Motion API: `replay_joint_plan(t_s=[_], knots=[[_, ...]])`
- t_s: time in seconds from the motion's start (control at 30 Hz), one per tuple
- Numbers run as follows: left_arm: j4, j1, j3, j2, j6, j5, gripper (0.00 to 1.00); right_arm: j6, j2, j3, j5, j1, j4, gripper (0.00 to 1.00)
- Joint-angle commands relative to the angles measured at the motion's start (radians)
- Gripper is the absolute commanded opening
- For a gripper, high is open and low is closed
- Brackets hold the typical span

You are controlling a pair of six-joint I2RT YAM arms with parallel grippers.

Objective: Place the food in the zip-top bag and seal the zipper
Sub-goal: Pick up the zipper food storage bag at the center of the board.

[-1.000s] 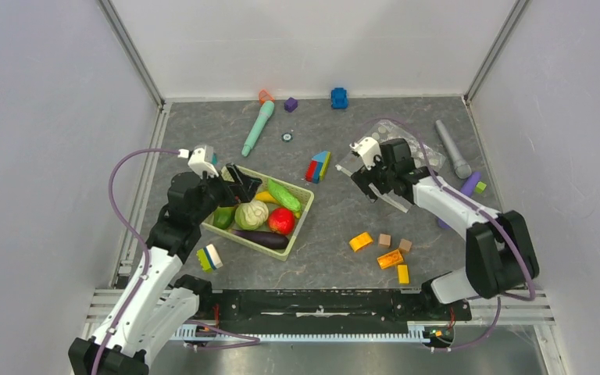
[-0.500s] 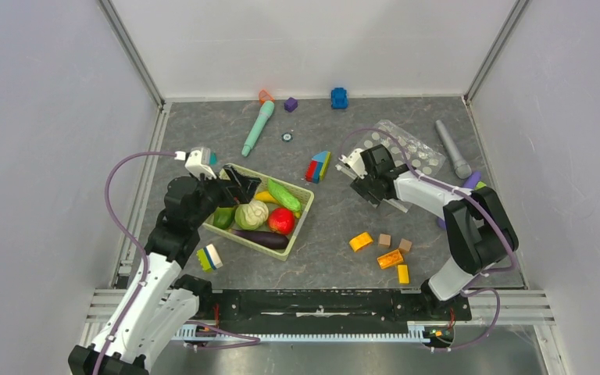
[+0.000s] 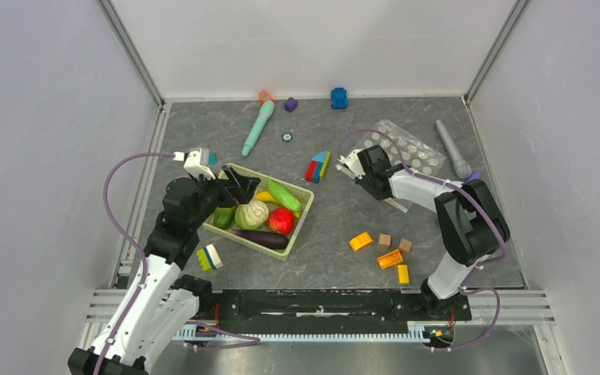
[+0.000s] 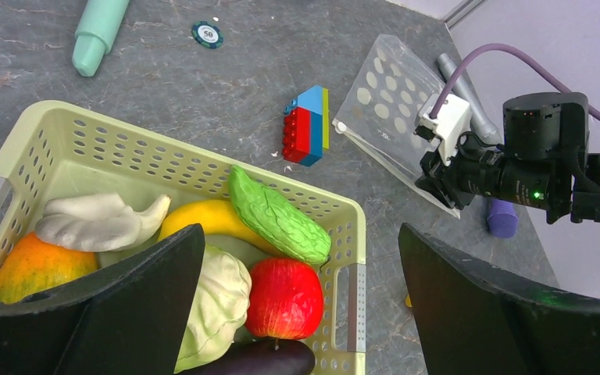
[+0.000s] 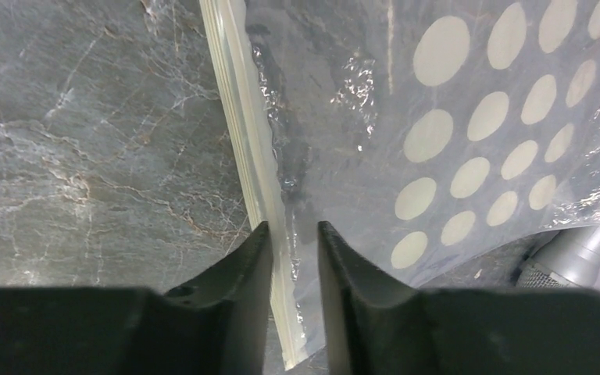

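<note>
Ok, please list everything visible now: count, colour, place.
basket: 1, pale green, left of centre.
food: 7, in the basket: pale green cabbage, red tomato, purple eggplant, green cucumber, orange mango, yellow piece, white piece.
zip-top bag: 1, clear, white dots, far right.
zipper: 1, whitish, along the bag's left edge.
loose blocks: 5, orange, yellow, tan, near right.
block stack: 1, red-blue-yellow, centre.
striped block: 1, multicoloured, by the basket.
teal stick: 1, far, left of centre.
grey stick: 1, right of the bag.
purple piece: 1, by the grey stick.
chip: 1, dark, by the teal stick.
small toys: 3, orange, purple, blue, far edge.
left gripper: open, above the basket.
right gripper: closing, astride the zipper.
</note>
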Motion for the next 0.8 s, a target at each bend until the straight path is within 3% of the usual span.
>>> replay_joint_plan(t_s=[0.0, 0.27, 0.47, 0.67, 0.77], knots=[[0.045, -0.004, -0.004, -0.016, 0.044, 0.007, 1.0, 0.018, 0.013, 0.038, 0.002, -0.001, 0.056, 0.25], [0.058, -0.004, -0.016, -0.027, 0.044, 0.016, 1.0, 0.044, -0.034, 0.005, 0.076, -0.001, 0.146, 0.0], [0.063, -0.004, -0.019, -0.019, 0.035, 0.01, 1.0, 0.11, -0.153, -0.068, 0.111, 0.0, 0.219, 0.0], [0.041, -0.012, 0.026, 0.068, -0.023, -0.007, 1.0, 0.288, -0.332, -0.175, 0.032, 0.001, 0.28, 0.0], [0.046, -0.071, 0.072, 0.129, -0.051, 0.014, 1.0, 0.376, -0.415, -0.231, -0.05, 0.009, 0.326, 0.0]])
